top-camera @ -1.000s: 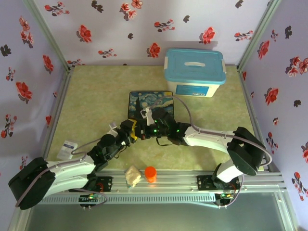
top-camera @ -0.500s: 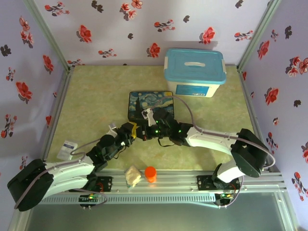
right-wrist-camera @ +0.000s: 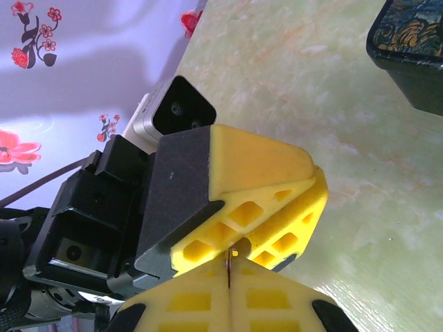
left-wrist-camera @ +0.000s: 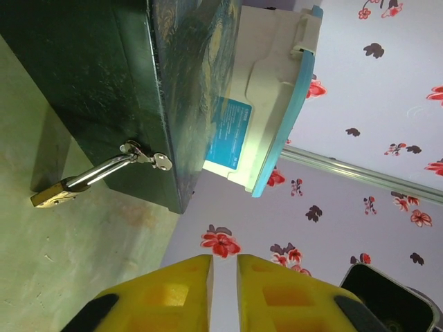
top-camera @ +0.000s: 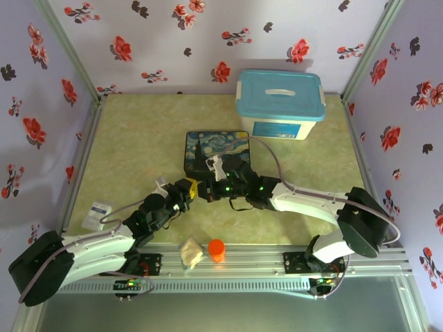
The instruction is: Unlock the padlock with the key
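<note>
The tiny brass padlock [left-wrist-camera: 52, 196] lies on the table, its silver shackle hooked through the metal clasp [left-wrist-camera: 147, 155] on the dark painted tin [top-camera: 221, 149]. My right gripper [right-wrist-camera: 229, 273] is shut on the thin dark key [right-wrist-camera: 228, 261], whose tip pokes up between the pads. That tip sits right at the yellow fingers [right-wrist-camera: 256, 166] of my left gripper [left-wrist-camera: 225, 266], which is open by a narrow gap with nothing in it. From above, the left gripper [top-camera: 188, 188] and right gripper [top-camera: 205, 191] meet tip to tip just in front of the tin.
A white box with a blue lid [top-camera: 279, 104] stands behind the tin at the back right. At the near edge are an orange cap [top-camera: 217, 249] and a crumpled beige lump [top-camera: 190, 253]. A white packet [top-camera: 97, 211] lies at the left.
My right gripper has barely moved with the key and still meets the left gripper's fingertips. The left arm has shifted slightly.
</note>
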